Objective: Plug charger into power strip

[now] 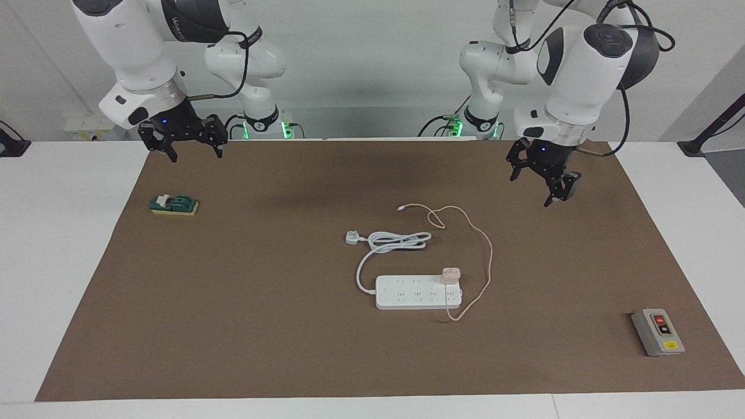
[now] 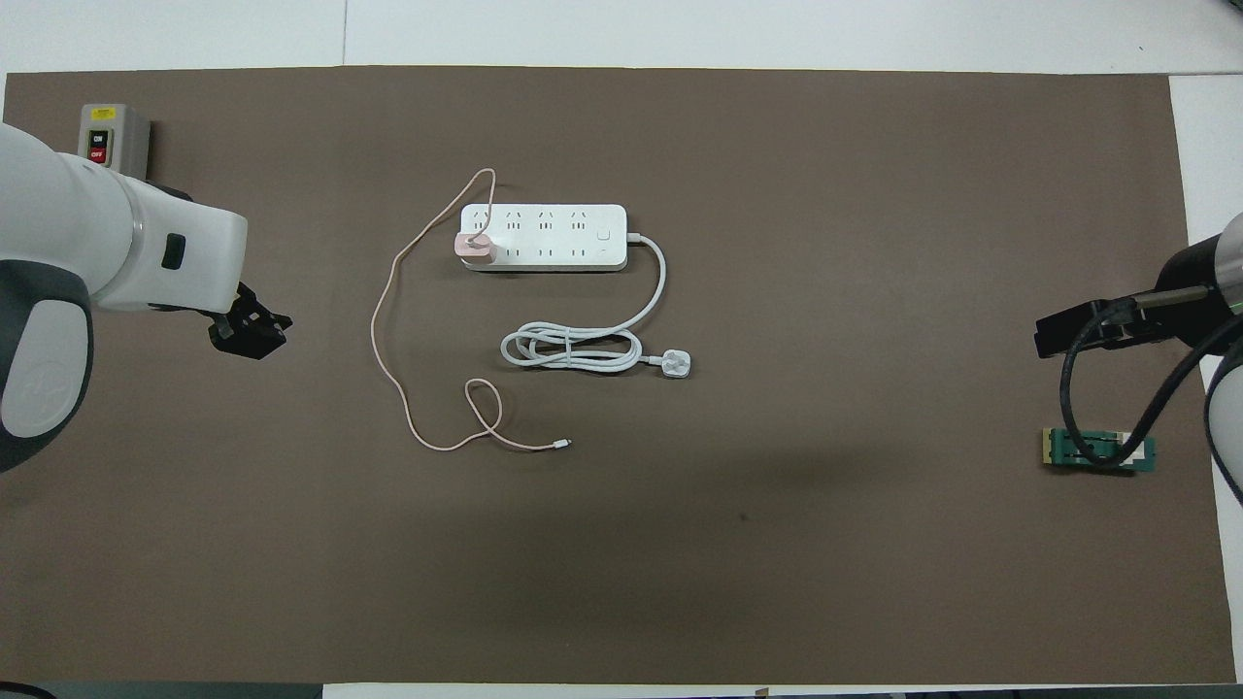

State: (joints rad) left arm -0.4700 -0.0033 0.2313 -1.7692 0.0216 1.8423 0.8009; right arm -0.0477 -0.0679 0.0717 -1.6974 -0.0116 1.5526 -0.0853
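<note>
One power strip [image 1: 418, 292] lies mid-mat with one charger [image 1: 451, 274] seated in a socket at its end toward the left arm; its pink cable [image 1: 488, 256] loops nearer the robots. One grey switch box [image 1: 657, 332] and one green block [image 1: 174, 205] lie well apart. Left gripper [image 1: 538, 185] and right gripper [image 1: 192, 152] hang over bare mat, jaws apart, empty. Whether the charger's prongs are fully seated is hidden.

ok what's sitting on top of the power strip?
The pink charger stands on the power strip, at the end toward the left arm, its cable trailing onto the mat. Its body covers the socket beneath, so the prongs can't be seen. Other sockets are bare.
</note>
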